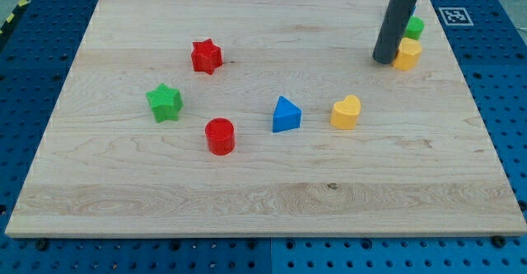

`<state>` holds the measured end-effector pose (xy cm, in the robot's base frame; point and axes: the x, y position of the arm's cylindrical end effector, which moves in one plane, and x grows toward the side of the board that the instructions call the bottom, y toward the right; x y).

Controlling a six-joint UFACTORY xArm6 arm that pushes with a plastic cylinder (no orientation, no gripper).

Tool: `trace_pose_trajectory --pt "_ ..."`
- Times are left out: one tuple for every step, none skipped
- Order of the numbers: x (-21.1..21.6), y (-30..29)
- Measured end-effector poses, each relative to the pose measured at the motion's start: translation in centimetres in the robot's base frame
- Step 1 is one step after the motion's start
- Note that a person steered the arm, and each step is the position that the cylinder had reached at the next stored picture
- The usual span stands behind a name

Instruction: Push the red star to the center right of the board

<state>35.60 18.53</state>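
The red star lies on the wooden board toward the view's upper left of centre. My tip rests on the board at the view's upper right, far to the right of the red star. It stands right beside the left side of a yellow block. A green block sits just above the yellow one, partly hidden by the rod.
A green star lies at the view's left. A red cylinder sits below the red star. A blue triangle and a yellow heart lie near the middle. Blue pegboard surrounds the board.
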Motion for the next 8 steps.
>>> trace_pose_trajectory --pt "0.0 1.2" --pt "0.1 1.4" --pt "0.1 -0.7" --pt "-2.6 -7.7" --pt "-4.6 -17.0" --pt "-4.6 -27.9" --pt "-3.1 -36.0" --pt "-0.7 -36.2"
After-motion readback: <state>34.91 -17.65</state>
